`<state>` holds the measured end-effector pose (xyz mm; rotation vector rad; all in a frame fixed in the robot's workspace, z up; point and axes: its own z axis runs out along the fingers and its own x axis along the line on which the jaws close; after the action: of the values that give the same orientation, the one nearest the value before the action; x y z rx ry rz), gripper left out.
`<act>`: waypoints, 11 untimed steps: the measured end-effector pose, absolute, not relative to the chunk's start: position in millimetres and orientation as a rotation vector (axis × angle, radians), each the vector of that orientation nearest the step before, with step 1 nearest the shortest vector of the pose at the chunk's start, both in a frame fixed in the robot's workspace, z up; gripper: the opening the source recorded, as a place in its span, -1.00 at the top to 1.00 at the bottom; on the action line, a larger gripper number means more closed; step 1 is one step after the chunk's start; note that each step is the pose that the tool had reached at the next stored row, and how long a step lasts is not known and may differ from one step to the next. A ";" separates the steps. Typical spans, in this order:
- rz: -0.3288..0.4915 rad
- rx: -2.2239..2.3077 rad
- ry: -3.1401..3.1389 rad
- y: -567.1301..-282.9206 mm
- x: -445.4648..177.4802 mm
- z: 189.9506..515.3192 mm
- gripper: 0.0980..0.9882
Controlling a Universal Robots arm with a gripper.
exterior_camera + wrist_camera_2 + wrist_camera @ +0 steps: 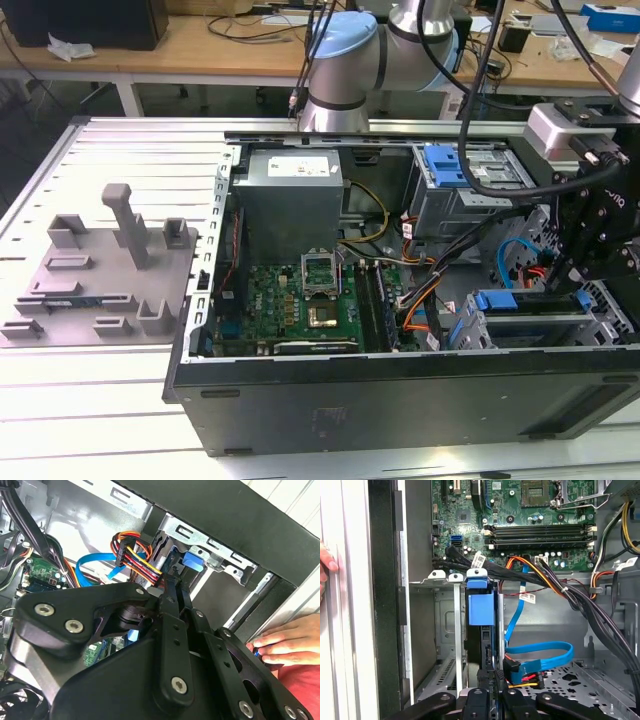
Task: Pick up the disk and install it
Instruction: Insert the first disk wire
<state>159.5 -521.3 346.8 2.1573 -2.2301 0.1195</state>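
Observation:
The disk (528, 302) stands on edge in the drive cage (545, 330) at the front corner of the open computer case, on the exterior view's right. Its blue rail frame (480, 605) faces up in the first wrist view, with the dark disk body below it in the slot. My gripper (572, 282) hangs over this bay. Its two black fingers (489, 669) lie close together in line with the disk's end, which is clamped between them. In the second wrist view the gripper (176, 587) reaches toward the blue tab (195, 561).
A grey fixture plate (100, 270) with upright posts lies outside the case on the exterior view's left. A second cage with a blue tab (448, 165) sits at the case's back. Cable bundles (555, 585) and a blue ribbon (540, 655) cross beside the bay. A person's hand (282, 645) is beside the case.

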 end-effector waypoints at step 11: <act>0.119 2.157 -2.230 -521.3 159.5 342.4 0.85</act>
<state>159.5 -521.3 342.4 2.1571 -2.2305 0.1194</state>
